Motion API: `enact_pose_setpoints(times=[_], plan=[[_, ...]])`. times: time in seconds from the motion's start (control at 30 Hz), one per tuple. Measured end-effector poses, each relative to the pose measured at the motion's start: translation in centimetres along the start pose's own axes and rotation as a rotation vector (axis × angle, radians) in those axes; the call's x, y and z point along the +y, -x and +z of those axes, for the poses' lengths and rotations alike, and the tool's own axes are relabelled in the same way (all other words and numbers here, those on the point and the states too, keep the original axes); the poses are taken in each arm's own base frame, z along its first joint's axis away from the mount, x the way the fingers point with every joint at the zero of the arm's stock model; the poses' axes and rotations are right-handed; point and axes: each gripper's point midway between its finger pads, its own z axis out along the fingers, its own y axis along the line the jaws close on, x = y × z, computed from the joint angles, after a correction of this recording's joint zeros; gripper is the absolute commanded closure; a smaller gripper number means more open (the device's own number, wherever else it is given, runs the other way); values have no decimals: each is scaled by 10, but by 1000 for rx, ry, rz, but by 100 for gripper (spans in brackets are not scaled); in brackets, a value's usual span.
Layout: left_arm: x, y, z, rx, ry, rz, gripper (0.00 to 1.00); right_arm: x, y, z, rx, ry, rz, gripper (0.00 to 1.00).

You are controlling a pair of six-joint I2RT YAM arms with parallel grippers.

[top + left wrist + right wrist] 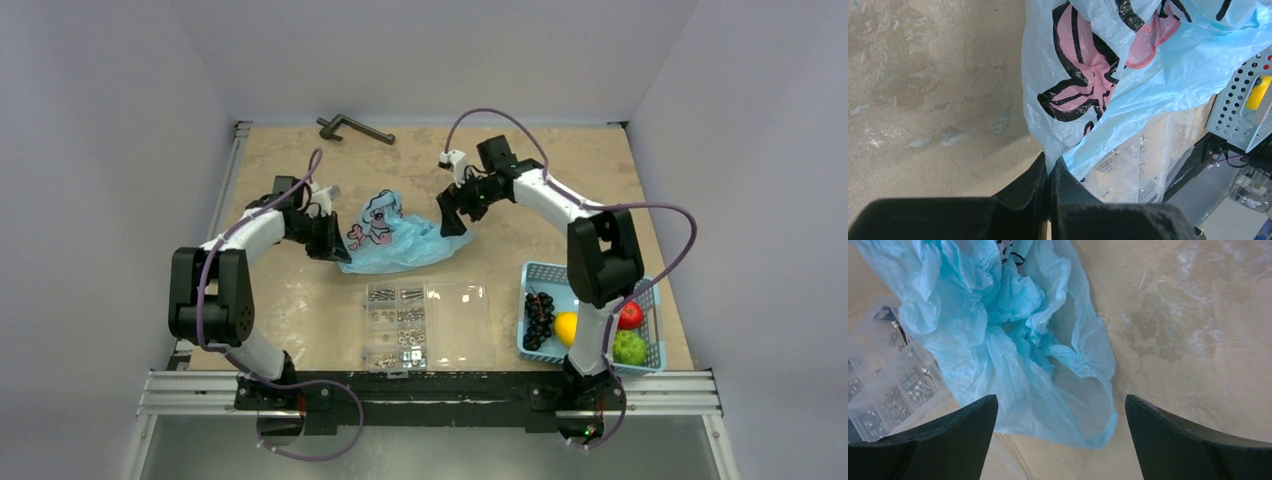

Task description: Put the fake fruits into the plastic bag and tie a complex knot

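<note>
Blue plastic bag [400, 240] lies crumpled mid-table, no fruit in it. Left gripper [1049, 167] is pinched onto the bag's left edge. Right gripper [1060, 399] is spread wide over its right end, holding nothing. Grapes [538, 318], lemon [566, 328], red fruit [630, 315] and green fruit [629, 347] sit in the basket [540, 272] by the right arm. Screw box [430, 325] is just in front of the bag.

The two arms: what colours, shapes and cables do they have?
Left arm and right arm look alike: white links, black joint housings, a thin purple cable looping along each. The fingers are matte black wedges. I see no markings.
</note>
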Motion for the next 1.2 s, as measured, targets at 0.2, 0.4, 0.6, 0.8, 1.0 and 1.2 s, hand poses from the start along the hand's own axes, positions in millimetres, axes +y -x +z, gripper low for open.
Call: enact_pose_setpoints(times=[0.2, 0.4, 0.6, 0.8, 1.0, 1.2], plan=[[-1, -1, 8, 20, -4, -8, 100, -2, -43, 47, 118, 76, 69, 64], [10, -1, 10, 23, 37, -29, 97, -9, -63, 45, 167, 102, 47, 100], [6, 12, 1, -47, -5, 0, 27, -32, -54, 10, 103, 36, 24, 100], [-48, 67, -59, -338, -74, 284, 13, -10, 5, -43, -82, -38, -126, 100], [-133, 150, -135, -620, -89, 732, 0, 33, 44, -66, -207, -47, -321, 100], [-188, 159, -132, -610, -104, 1052, 0, 37, 47, -66, -215, -47, -367, 100]])
